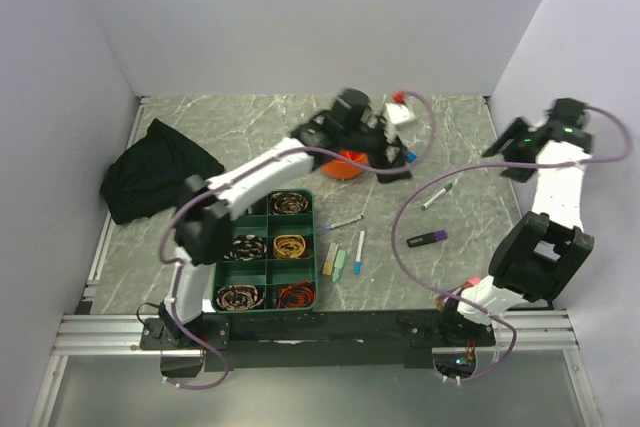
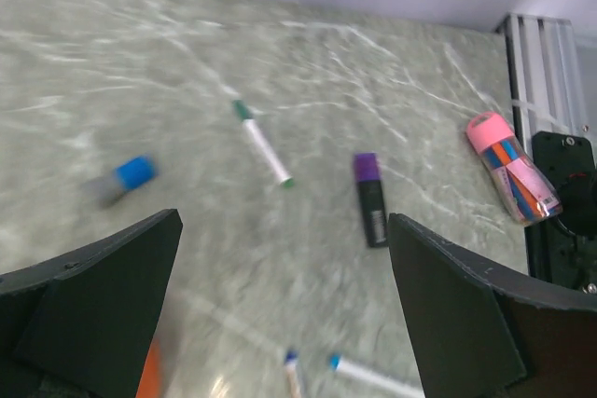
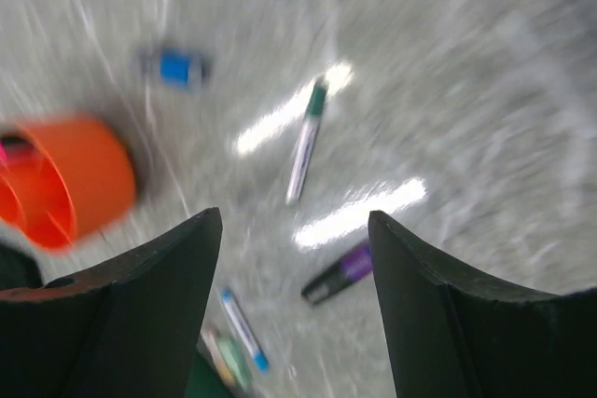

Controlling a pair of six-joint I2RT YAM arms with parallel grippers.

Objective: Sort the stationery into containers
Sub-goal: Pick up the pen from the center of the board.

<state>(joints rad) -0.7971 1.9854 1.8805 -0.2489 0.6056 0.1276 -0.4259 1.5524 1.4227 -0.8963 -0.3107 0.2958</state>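
Left tool (image 2: 282, 221) gapes wide and empty by the orange pot (image 1: 350, 165) near the far edge of the worktop (image 1: 230, 122); my right tool (image 3: 294, 216) hangs parted, holding nothing.

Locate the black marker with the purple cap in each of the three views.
Top external: the black marker with the purple cap lies right of centre, in the lower half.
Left wrist: just right of centre, cap toward the top.
Right wrist: low centre, blurred.
Shared landmark: the thin white pen with a green cap, near it in every view.
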